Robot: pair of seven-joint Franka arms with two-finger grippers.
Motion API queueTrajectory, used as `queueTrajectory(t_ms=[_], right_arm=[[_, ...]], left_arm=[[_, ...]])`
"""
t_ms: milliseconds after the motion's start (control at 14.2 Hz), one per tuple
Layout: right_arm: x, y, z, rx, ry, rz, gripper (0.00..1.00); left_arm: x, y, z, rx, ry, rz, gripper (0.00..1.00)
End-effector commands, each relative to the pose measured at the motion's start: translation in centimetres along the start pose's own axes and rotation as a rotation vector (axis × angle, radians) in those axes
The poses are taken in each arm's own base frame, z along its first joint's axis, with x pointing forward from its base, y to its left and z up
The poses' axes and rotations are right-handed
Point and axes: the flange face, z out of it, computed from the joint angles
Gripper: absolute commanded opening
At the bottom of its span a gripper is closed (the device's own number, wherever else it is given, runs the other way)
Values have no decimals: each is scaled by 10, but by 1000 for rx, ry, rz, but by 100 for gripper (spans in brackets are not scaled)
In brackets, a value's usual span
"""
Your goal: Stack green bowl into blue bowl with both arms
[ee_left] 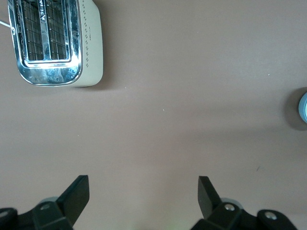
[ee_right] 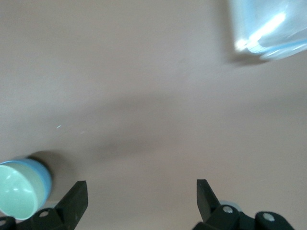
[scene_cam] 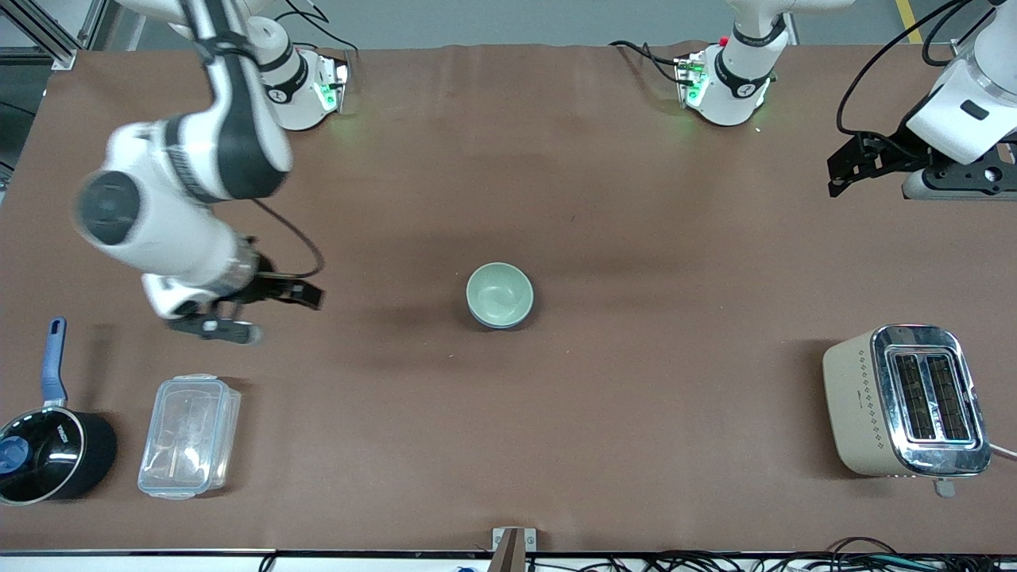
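Observation:
The pale green bowl (scene_cam: 499,292) sits nested inside the blue bowl (scene_cam: 497,326) at the middle of the table; only the blue bowl's outer wall shows around it. My right gripper (scene_cam: 284,316) is open and empty, over bare table toward the right arm's end, apart from the bowls. Its wrist view shows the green bowl (ee_right: 17,194) inside the blue bowl (ee_right: 44,181), beside my open right gripper (ee_right: 142,194). My left gripper (scene_cam: 841,171) is open and empty, over the table's left-arm end. In its wrist view my left gripper (ee_left: 144,191) is over bare table.
A cream and chrome toaster (scene_cam: 906,401) stands toward the left arm's end, near the front camera, and shows in the left wrist view (ee_left: 53,43). A clear plastic container (scene_cam: 189,435) and a black pot with a blue handle (scene_cam: 48,453) stand toward the right arm's end.

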Motion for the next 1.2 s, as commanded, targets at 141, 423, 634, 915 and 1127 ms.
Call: queueTrajectory(t_ms=[141,423,634,915,1127], right_arm=[[13,108,-54,-36,80,3,100],[5,174,-101,-52,134,35,100],[1,207,-131,-42,132,17,100],[-4,202,-159,-81,96,-11,100],[-23,183,-182,-113,112,-63,100]], left_arm=[[5,-2,1,-21,15,11,100],[14,4,11,-44,4,16,100],[16,5,15,-44,-4,17,100],[16,2,15,-44,-4,13,100],[16,1,14,-44,-2,11,100]])
